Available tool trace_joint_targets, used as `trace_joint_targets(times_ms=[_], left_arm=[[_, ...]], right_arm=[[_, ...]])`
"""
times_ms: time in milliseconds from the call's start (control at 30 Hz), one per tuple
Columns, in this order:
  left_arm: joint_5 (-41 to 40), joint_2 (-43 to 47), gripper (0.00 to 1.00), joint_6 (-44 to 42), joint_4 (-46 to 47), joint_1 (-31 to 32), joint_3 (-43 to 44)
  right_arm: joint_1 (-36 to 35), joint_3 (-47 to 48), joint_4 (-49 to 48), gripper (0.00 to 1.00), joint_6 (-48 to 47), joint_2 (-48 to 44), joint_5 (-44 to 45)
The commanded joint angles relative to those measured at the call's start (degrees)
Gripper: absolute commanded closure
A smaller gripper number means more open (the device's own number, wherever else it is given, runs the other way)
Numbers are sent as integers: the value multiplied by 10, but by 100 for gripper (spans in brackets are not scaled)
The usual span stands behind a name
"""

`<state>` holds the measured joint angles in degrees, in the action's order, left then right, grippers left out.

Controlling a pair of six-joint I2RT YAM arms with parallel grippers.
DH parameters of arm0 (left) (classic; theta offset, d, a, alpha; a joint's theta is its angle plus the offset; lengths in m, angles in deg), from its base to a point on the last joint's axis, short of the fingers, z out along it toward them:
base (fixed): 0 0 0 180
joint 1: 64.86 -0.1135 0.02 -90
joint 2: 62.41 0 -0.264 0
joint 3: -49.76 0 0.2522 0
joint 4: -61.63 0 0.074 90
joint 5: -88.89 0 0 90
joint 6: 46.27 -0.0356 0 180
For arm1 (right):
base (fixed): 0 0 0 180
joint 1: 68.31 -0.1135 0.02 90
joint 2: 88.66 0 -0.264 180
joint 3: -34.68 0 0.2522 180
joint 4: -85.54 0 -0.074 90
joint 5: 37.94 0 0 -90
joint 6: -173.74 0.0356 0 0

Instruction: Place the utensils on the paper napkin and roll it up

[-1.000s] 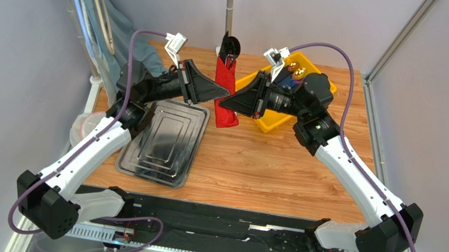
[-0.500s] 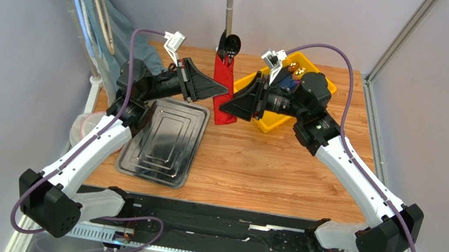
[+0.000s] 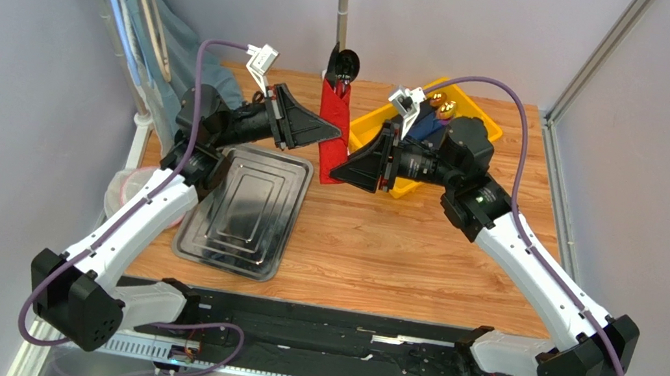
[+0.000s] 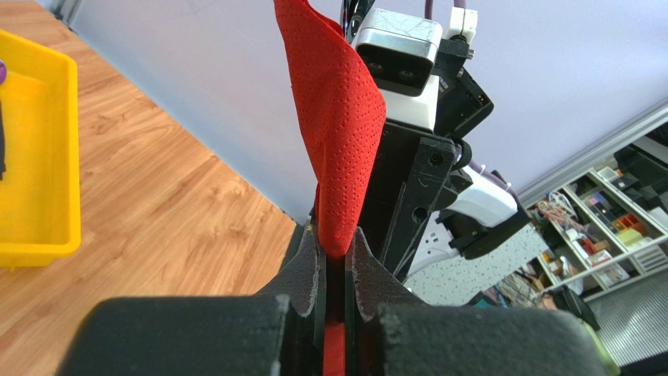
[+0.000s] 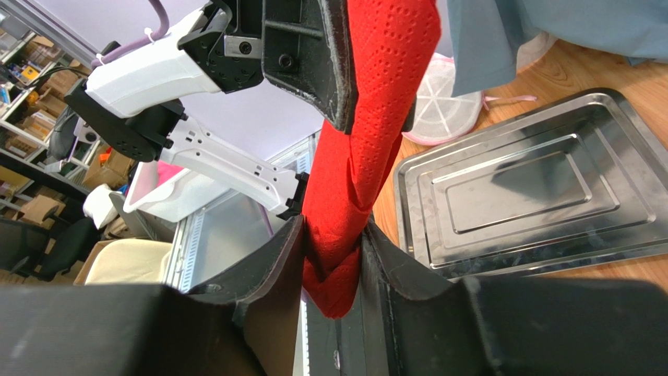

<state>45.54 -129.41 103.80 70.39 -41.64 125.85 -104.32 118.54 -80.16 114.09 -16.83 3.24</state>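
The red paper napkin [image 3: 332,109], rolled into a narrow tube, hangs upright in the air over the back of the table. The dark utensils [image 3: 345,62] poke out of its top end, one a spoon with a round bowl. My left gripper [image 3: 335,135] comes in from the left and is shut on a thin fold of the napkin [image 4: 341,117], which sits between its fingertips [image 4: 335,235]. My right gripper [image 3: 335,170] comes in from the right, lower down. In the right wrist view its jaws [image 5: 333,235] are part open on both sides of the thick bottom end of the roll [image 5: 368,117].
A steel tray [image 3: 248,205] lies on the wood table under the left arm and shows in the right wrist view [image 5: 533,188]. A yellow bin [image 3: 468,95] with dark rolls stands at the back right. A blue cloth [image 3: 173,37] hangs at the back left, with a white mesh item [image 3: 128,184] below it.
My right gripper let go of the roll, slid toward its lower end and is now part open around it. The left gripper kept its hold and stayed at about the same height.
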Motion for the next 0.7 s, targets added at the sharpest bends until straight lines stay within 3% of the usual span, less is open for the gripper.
trace_joint_targets(times_ms=[0,100,200,233,300,400,533,667], left_arm=[[-26,0,100,-7,47,-12,42],[-25,-1,100,-7,47,-14,44],[-24,-1,100,-7,47,-15,46],[-23,-2,100,-7,48,-15,47],[-21,-1,100,-8,48,-15,46],[-19,0,100,-13,48,-15,39],[-17,1,100,-14,54,-15,28],[-17,2,100,-13,54,-15,24]], right_arm=[[-16,-23,13,68,-8,-15,-29],[-18,-33,19,66,-13,-17,-33],[-16,-32,48,55,-37,-17,-38],[-15,-28,62,46,-48,-19,-37],[0,-12,99,43,-63,-20,-35],[29,10,127,44,-64,-27,-44],[59,31,151,57,-62,-49,-47],[79,45,151,61,-29,-56,-58]])
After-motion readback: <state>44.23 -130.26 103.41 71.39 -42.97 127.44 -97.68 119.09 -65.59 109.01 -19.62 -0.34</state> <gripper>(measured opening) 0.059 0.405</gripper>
